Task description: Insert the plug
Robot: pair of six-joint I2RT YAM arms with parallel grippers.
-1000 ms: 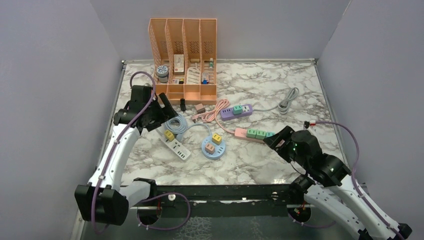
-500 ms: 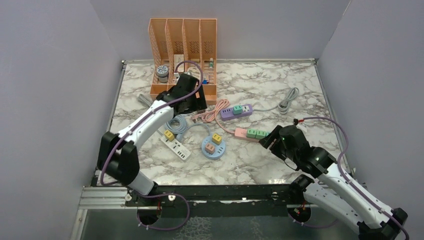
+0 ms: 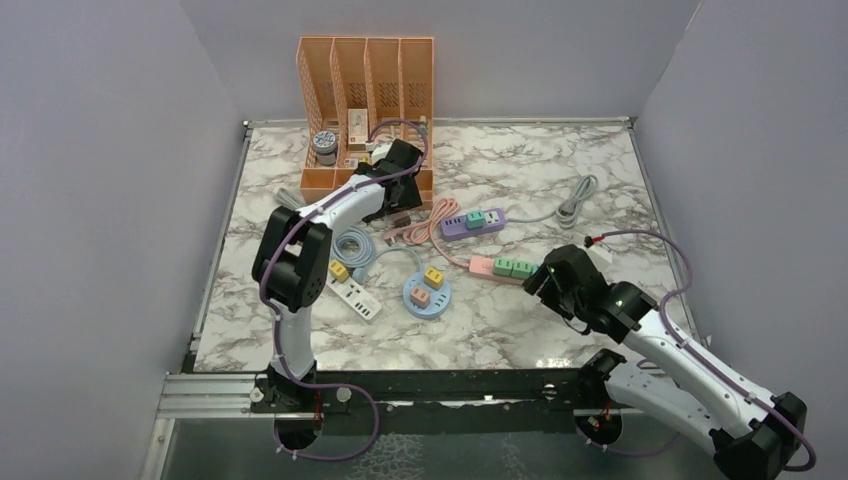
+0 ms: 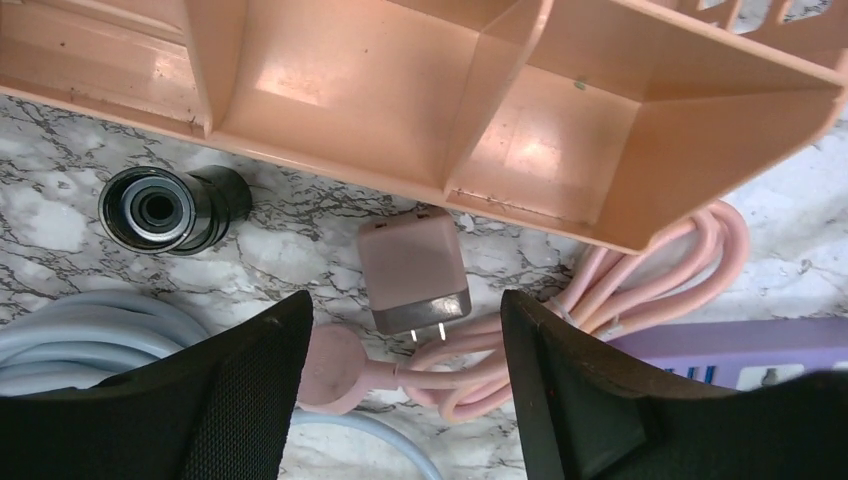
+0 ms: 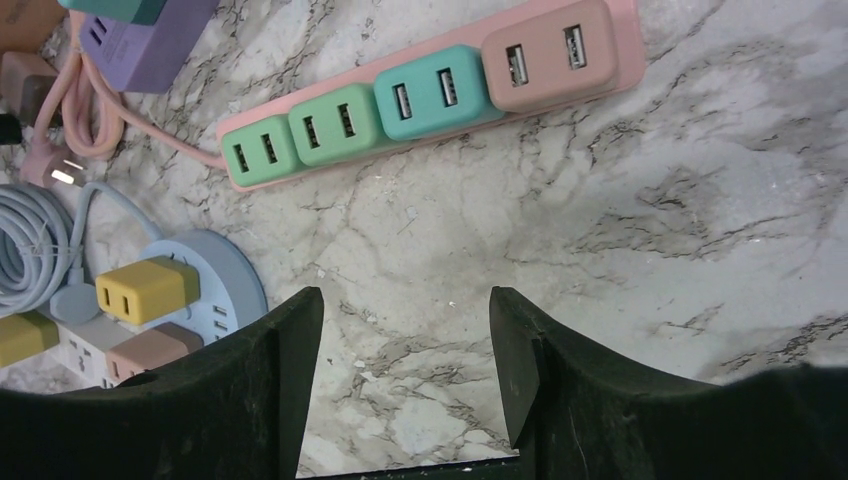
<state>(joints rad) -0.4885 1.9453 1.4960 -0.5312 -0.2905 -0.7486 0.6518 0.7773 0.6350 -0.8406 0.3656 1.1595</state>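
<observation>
A dusty-pink two-prong plug adapter point(image 4: 415, 270) lies flat on the marble just in front of the orange organizer point(image 4: 350, 90); it also shows in the top view point(image 3: 401, 216). My left gripper point(image 4: 405, 305) is open and empty, hovering over it with a finger on either side, and appears in the top view point(image 3: 398, 197). A pink power strip point(image 5: 430, 90) with green, teal and pink socket blocks lies near my right gripper point(image 5: 405, 300), which is open and empty over bare marble just short of the strip; it appears in the top view point(image 3: 545, 280).
A pink cable coil point(image 4: 640, 270) and a pink round plug point(image 4: 330, 368) lie beside the adapter, with a black cylinder point(image 4: 165, 208) to its left. A purple strip point(image 3: 472, 222), a round blue hub point(image 3: 427, 292), a white strip point(image 3: 350, 290) and a grey cable point(image 3: 572, 205) lie around.
My left arm has swung from the left side of the table to the front of the organizer, over the adapter. My right gripper has shifted slightly near the pink strip.
</observation>
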